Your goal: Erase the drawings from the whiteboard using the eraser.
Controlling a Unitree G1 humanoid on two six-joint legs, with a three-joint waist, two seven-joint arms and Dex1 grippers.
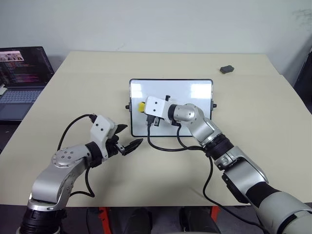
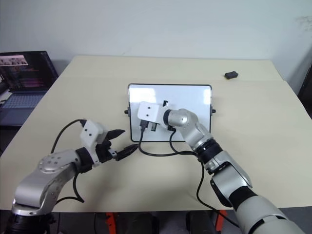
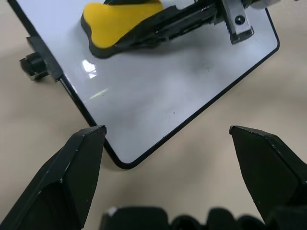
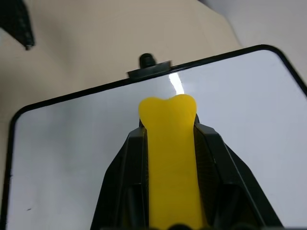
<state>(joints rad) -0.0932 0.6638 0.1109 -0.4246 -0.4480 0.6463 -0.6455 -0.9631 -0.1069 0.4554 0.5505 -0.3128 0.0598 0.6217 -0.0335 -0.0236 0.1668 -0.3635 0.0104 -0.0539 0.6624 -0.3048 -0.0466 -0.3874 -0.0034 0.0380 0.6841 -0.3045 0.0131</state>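
The whiteboard (image 1: pixel 195 97) lies flat in the middle of the tan table. My right gripper (image 4: pixel 169 129) is shut on the yellow eraser (image 1: pixel 142 106), black felt side down, over the board's left part near its side knob (image 4: pixel 147 60). The drawings are out of view: the bare board looks white apart from a few tiny dark specks, and the right wrist hides part of it. My left gripper (image 1: pixel 132 135) stands open with nothing in it, just off the board's near left corner (image 3: pixel 120 160), fingers (image 3: pixel 76 163) either side of that corner.
A small dark grey lump (image 1: pixel 226 69) sits at the table's far right. An open laptop (image 1: pixel 22 73) stands beyond the table's left edge. Black cables (image 1: pixel 165 147) from my right wrist hang along the board's near edge.
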